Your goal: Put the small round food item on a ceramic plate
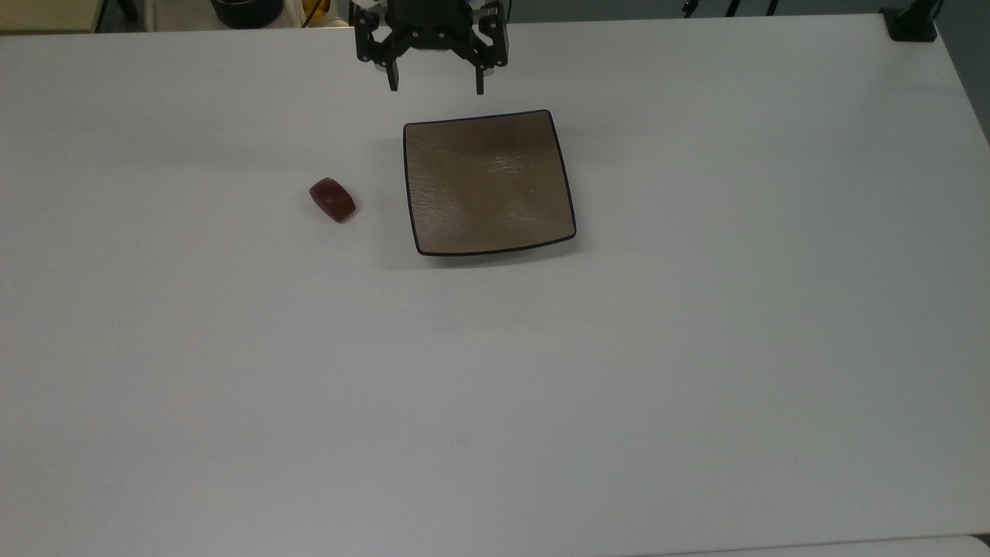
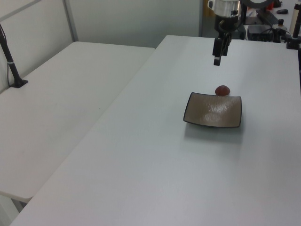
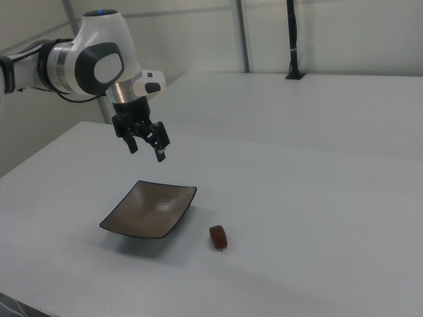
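The small round food item (image 1: pixel 332 199) is a dark red-brown lump lying on the white table to the top view's left of the plate; it also shows as food item (image 2: pixel 222 90) and food item (image 3: pixel 219 237). The ceramic plate (image 1: pixel 487 182), square and brownish-tan with a dark rim, sits bare on the table, seen too as plate (image 2: pixel 213 109) and plate (image 3: pixel 151 209). My gripper (image 1: pixel 437 83) hangs open in the air above the plate's far edge, holding nothing; it appears as gripper (image 2: pixel 217 60) and gripper (image 3: pixel 147 150).
The white table (image 1: pixel 495 371) stretches wide around the plate. A second white table (image 2: pixel 61 108) adjoins it. A black post base (image 1: pixel 913 23) stands at the top view's far right corner. Dark equipment (image 2: pixel 268 19) sits behind the arm in the left view.
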Motion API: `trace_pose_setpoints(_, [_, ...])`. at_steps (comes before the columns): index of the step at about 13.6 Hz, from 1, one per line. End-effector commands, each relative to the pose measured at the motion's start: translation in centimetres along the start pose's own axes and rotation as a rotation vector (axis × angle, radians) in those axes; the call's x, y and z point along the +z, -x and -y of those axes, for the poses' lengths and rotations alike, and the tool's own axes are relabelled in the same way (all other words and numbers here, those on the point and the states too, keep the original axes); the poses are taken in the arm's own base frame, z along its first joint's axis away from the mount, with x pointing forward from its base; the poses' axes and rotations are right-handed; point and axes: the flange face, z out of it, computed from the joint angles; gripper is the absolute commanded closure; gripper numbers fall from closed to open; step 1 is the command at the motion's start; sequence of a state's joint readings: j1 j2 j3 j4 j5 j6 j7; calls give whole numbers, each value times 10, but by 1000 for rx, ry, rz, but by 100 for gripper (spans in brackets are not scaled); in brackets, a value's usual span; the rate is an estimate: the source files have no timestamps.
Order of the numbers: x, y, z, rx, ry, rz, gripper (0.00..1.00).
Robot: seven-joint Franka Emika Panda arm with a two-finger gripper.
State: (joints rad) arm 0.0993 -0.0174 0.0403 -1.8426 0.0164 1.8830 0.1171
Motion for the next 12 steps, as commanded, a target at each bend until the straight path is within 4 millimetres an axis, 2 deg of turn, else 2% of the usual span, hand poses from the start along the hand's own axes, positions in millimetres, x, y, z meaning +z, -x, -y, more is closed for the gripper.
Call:
trace_pose_setpoints(1, [-2,6,0,-4,35,21,0])
trace_pose_setpoints(12, [-3,7,-1,-4,38,38,0])
